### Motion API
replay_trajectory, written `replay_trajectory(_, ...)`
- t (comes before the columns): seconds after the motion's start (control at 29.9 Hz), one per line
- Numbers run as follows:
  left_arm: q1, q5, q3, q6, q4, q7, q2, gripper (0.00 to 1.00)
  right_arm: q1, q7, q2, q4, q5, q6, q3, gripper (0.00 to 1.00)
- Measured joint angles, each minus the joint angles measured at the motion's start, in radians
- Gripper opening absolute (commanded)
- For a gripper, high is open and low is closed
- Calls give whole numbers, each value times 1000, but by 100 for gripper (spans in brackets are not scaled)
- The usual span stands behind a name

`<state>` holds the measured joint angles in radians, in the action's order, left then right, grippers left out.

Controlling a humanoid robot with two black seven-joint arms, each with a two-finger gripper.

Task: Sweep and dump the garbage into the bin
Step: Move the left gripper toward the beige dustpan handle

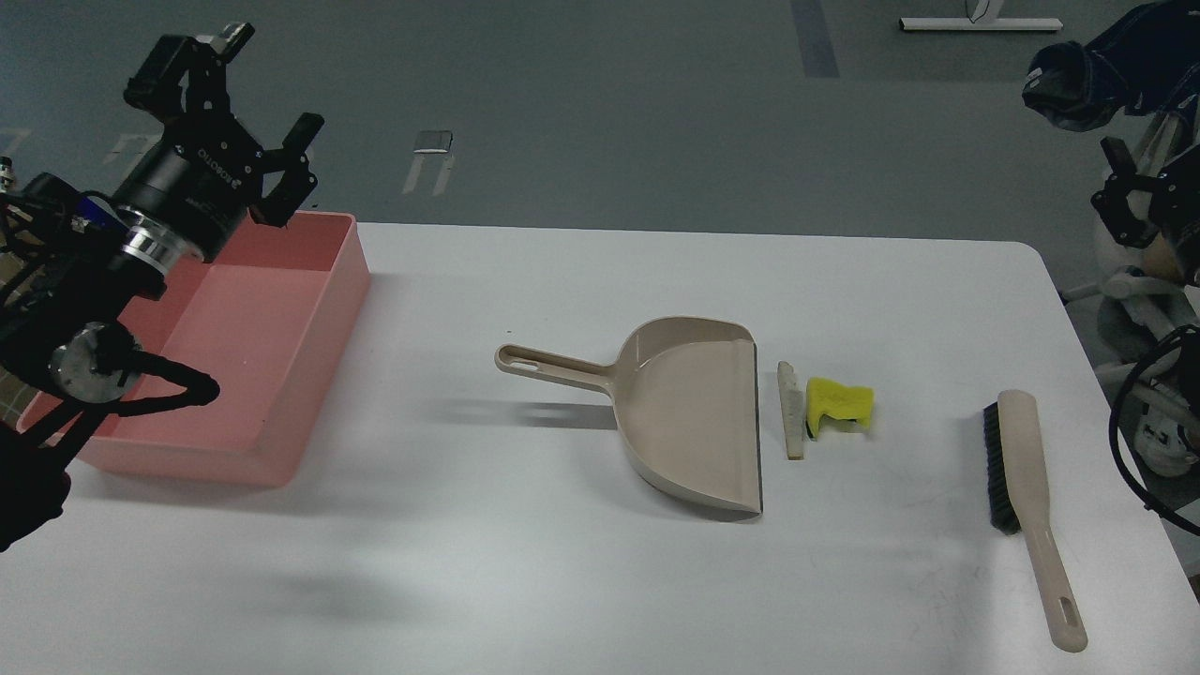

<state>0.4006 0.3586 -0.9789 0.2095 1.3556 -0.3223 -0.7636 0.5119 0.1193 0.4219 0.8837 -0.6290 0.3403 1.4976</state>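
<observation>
A beige dustpan lies in the middle of the white table, with its handle pointing left and its mouth facing right. Just right of the mouth lie a pale flat strip and a crumpled yellow piece. A beige brush with black bristles lies further right. A pink bin stands at the left. My left gripper is open and empty, raised over the bin's far rim. My right gripper shows only as a dark part at the right edge, and its fingers cannot be told apart.
The table's right edge runs just past the brush. A dark blue shape sits beyond the table's top right corner. White chair legs stand on the floor at the right.
</observation>
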Motion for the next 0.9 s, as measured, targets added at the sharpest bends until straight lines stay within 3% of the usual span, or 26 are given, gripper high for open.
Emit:
replay_trajectory(0.2, -181, 9, -10, 24, 233, 0, -128, 98, -27, -1, 10, 12, 0, 0, 38, 100)
replay_trajectory(0.4, -312, 36, -14, 30, 382, 0, -162, 98, -42, -1, 9, 15, 0, -1, 60, 100)
replay_trajectory(0.64, -341, 77, 26, 43, 407, 7, -158, 98, -46, -1, 8, 16, 0, -3, 63, 100)
replay_trajectory(0.74, -314, 128, 79, 48, 396, 32, -153, 98, -46, -2, 14, 12, 0, -3, 65, 100)
replay_trajectory(0.9, -255, 289, 199, 35, 309, 66, 8, 97, -42, -3, 17, 10, 0, -5, 66, 100)
